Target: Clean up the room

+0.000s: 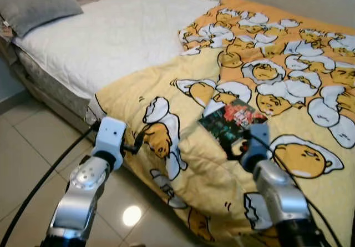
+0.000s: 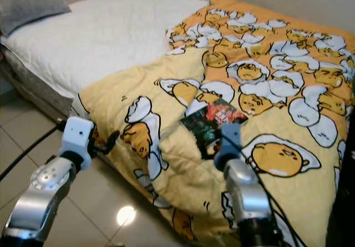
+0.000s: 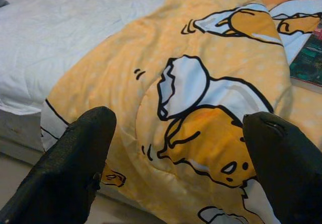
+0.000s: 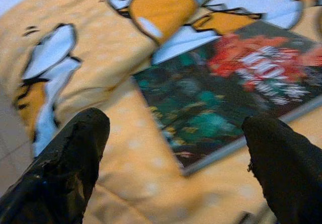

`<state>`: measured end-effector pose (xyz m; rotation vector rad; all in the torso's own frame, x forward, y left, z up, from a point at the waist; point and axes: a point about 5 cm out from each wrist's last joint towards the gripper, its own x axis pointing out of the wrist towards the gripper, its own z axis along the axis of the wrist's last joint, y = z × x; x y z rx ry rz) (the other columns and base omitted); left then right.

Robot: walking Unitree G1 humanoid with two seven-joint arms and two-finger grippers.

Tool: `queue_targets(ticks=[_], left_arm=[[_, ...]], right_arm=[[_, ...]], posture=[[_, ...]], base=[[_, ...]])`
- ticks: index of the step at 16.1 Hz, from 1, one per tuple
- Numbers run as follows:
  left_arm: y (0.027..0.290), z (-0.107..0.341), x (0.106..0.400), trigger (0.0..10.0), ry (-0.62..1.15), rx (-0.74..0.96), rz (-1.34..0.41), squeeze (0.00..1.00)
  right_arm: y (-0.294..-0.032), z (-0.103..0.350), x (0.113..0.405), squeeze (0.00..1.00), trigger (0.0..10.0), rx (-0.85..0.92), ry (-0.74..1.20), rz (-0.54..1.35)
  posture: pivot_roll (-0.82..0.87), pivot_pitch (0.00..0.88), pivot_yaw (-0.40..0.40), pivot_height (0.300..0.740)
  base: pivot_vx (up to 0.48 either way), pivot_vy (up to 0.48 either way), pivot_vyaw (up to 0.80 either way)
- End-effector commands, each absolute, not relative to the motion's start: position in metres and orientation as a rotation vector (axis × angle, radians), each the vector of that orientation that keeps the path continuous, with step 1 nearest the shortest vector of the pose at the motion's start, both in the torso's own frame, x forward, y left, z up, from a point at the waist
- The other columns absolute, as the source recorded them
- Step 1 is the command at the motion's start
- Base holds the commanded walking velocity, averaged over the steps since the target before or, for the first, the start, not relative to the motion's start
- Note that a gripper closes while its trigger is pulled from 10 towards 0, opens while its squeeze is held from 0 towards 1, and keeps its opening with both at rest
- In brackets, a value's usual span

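The yellow egg-print blanket (image 1: 277, 91) covers part of the bed (image 1: 111, 36). On it a dark book (image 1: 232, 122) lies flat just ahead of the right gripper (image 4: 176, 158), whose fingers stand apart, its long axis running slantwise across them. The left gripper (image 3: 176, 163), also spread, hovers farther off.

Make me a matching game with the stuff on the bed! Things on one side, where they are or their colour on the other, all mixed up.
Things:
1. pillow
2. book
3. blanket
4. left gripper

Descriptions:
A. yellow and orange with egg cartoons
B. grey, at the far corner of the white mattress
C. open, at the blanket's edge near the floor
D. dark cover with red, lying on the blanket just ahead of the right gripper

Pairs: 1-B, 2-D, 3-A, 4-C
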<state>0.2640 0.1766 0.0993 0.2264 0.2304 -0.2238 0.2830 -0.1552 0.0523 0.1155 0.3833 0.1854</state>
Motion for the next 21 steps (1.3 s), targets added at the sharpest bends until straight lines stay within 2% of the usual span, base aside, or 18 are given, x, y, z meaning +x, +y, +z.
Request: queue_targets(ticks=[1, 5, 14, 21], left_arm=[[0.177, 0.101, 0.265, 10.0, 0.227, 0.226, -0.223, 0.85], [0.178, 0.102, 0.265, 10.0, 0.225, 0.227, -0.225, 0.85], [0.195, 0.108, 0.253, 10.0, 0.218, 0.263, -0.197, 0.85], [0.181, 0.114, 0.273, 10.0, 0.198, 0.281, -0.29, 0.85]], right_arm=[[-0.159, 0.054, 0.284, 0.0, 10.0, 0.106, 0.378, 0.175], [-0.158, 0.054, 0.284, 0.0, 10.0, 0.125, 0.389, 0.177], [-0.166, 0.06, 0.273, 0.0, 10.0, 0.141, 0.348, 0.145], [-0.17, 0.057, 0.282, 0.0, 10.0, 0.174, 0.345, 0.066]], posture=[[0.09, 0.0, -0.008, 0.74], [0.1, 0.0, -0.008, 0.74], [0.11, 0.0, -0.007, 0.74], [0.07, 0.0, 0.04, 0.74]], base=[[0.262, 0.0, 0.0], [0.265, 0.0, -0.45], [0.267, 0.0, 0.0], [0.269, 0.0, 0.0]])
